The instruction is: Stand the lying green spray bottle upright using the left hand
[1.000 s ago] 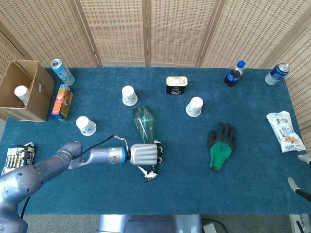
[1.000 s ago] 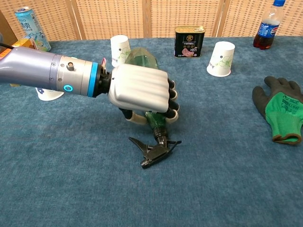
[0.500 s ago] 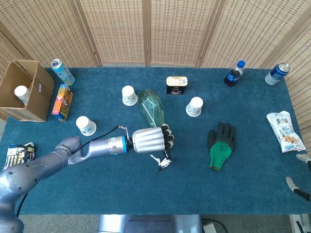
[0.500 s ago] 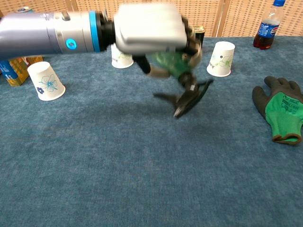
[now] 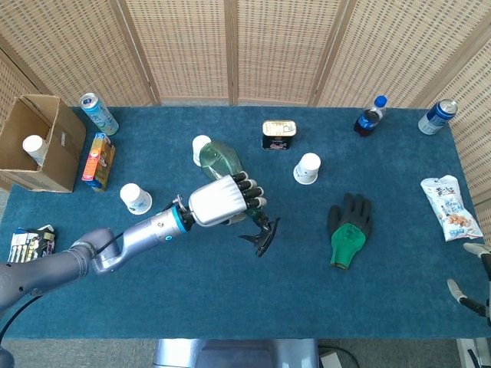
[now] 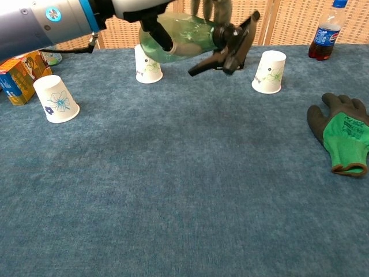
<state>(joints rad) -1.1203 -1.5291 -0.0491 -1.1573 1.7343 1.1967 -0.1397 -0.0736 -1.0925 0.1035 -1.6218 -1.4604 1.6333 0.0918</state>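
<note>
L hand, bottle lifted clear of cloth, not yet upright.

Dark fingers [image 5: 251,194] of white-shelled left hand [image 5: 222,203] wrapped tight round neck end of translucent green plastic spray bottle [image 6: 179,36]; bottle in air, lying roughly level, black trigger head [image 6: 230,43] pointing away from wrist, fat base back toward forearm. To do well: rotate wrist so base goes down, trigger up, lower slowly, let base sit flat before easing grip; my guess, light bottle, tips easy. Just behind fingers: white paper cup [image 6: 148,64], dark tin can [image 5: 278,134]; second white cup [image 6: 270,71] off trigger side. Best open room = bare blue cloth [image 6: 184,190] below and nearer robot. Green-black work glove [image 6: 343,137] well apart. R hand [image 5: 469,290] only partly seen at table edge, open and empty.
</note>
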